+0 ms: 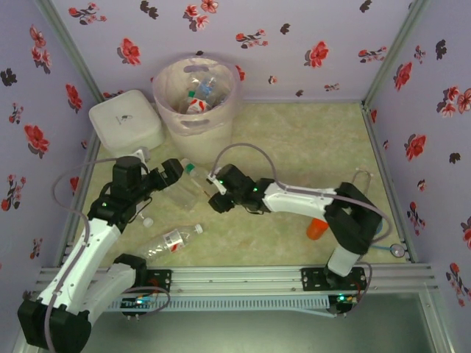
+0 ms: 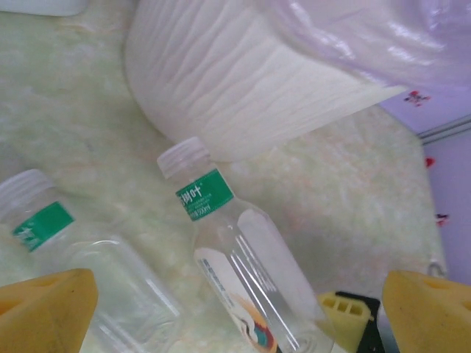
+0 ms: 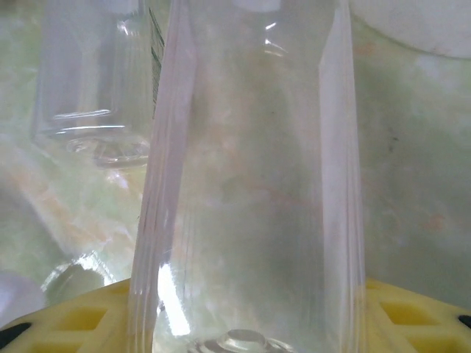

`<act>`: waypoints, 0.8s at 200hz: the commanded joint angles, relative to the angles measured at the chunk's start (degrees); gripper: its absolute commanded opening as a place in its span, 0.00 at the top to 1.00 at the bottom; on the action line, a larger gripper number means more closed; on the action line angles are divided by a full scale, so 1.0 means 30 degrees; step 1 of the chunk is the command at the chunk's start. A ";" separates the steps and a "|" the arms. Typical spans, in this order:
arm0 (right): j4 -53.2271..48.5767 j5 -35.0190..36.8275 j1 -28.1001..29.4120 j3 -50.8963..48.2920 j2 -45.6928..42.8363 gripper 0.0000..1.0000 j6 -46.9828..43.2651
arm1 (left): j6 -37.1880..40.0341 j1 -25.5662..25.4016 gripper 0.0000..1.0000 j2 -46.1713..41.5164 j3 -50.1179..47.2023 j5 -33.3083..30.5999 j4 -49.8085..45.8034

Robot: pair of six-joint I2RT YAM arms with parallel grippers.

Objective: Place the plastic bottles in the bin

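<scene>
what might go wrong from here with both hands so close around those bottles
1. The right hand seems to grip the clear bottle at its base end only. The smooth plastic could slip or swing when lifted toward the bin.
2. The left hand hangs open over that same bottle, so the two hands might collide.
3. A second bottle lies right alongside and may get knocked and roll away.

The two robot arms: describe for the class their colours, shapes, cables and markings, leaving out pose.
The left arm and right arm have white link shells between black joint housings, with small green lights. A thin grey cable loops off each. The left pincer and right pincer are black with yellow fingers.
</scene>
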 commanded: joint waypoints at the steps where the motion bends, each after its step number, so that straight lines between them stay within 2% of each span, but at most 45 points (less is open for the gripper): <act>1: 0.1559 0.0151 -0.0151 -0.2041 -0.2576 0.59 0.0904 | -0.1534 -0.0142 0.00 -0.0429 -0.0265 0.1547 0.2369; 30: 0.4737 0.0121 -0.0144 -0.5892 -0.6828 0.71 0.0943 | -0.2208 -0.0467 0.00 -0.0446 -0.0308 0.1630 0.3565; 58: 0.3536 0.0534 0.0352 -0.6415 -0.8766 0.76 0.0158 | -0.3519 -0.1257 0.01 0.0554 -0.0851 0.2716 0.6697; 86: 0.4703 0.1066 0.0885 -0.7234 -0.9658 0.83 0.0068 | -0.4407 -0.3205 0.05 0.1638 -0.0717 0.2841 0.8274; 105: 0.5637 0.1113 0.1184 -0.7542 -0.9871 0.85 0.0021 | -0.4628 -0.4227 0.09 0.1909 -0.0926 0.2047 0.8706; 125: 0.6586 0.0769 0.1447 -0.7682 -0.9649 0.94 0.0020 | -0.4970 -0.4448 0.16 0.2198 -0.1254 0.1745 0.9482; 160: 0.7727 -0.0032 0.1715 -0.7879 -0.9334 0.95 0.0411 | -0.4857 -0.4555 0.24 0.2461 -0.1341 0.1140 0.9371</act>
